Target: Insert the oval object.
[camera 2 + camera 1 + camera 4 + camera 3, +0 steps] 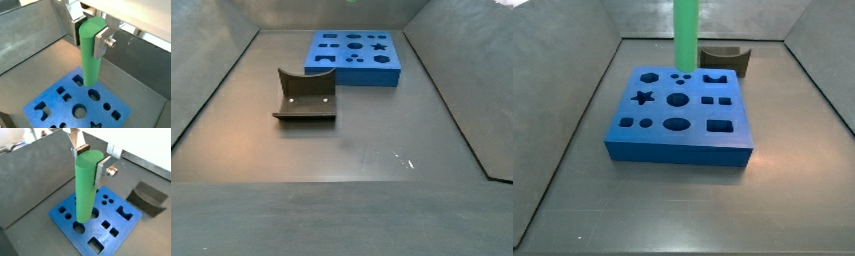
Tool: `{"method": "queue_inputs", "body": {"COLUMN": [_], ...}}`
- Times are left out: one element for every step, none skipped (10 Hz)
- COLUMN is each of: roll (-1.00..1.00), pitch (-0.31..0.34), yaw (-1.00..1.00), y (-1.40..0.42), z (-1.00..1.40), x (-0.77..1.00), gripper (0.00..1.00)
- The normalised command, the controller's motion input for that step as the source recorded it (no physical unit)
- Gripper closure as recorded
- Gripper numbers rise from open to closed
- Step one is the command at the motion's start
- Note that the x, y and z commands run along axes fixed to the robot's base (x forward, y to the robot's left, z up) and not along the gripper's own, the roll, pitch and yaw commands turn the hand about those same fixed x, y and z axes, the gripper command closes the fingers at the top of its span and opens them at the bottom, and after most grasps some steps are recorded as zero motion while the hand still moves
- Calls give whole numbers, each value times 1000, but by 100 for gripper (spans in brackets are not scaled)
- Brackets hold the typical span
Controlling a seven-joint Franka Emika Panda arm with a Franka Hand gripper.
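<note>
My gripper is shut on the top of the oval object, a long bright green rod that hangs upright. The silver fingers clamp it on both sides, as both wrist views show; the gripper appears again in a wrist view with the rod. The rod's lower end hangs over the blue block with shaped holes, close to a round hole. In a side view the rod comes down over the back of the block; the gripper is out of frame there.
A dark curved fixture stands just behind the block, and shows in a wrist view and a side view. The block lies on a grey floor inside grey walls.
</note>
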Motion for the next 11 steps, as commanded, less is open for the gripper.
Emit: {"method": "queue_inputs", "body": {"roll": [143, 139, 143, 150, 159, 159, 153, 77, 36, 21, 20], "pitch": [-4, 0, -3, -26, -40, -43, -29, -6, 0, 0, 0], "yaw": [-1000, -1000, -1000, -1000, -1000, -1000, -1000, -1000, -1000, -1000, -1000], "y": [0, 0, 0, 0, 0, 0, 0, 0, 0, 0, 0], "z": [-271, -234, -251, -274, -300, -306, -283, -157, -77, -49, -40], "x": [0, 0, 0, 0, 0, 0, 0, 0, 0, 0, 0], "gripper": [100, 100, 100, 100, 100, 100, 100, 100, 100, 100, 100]}}
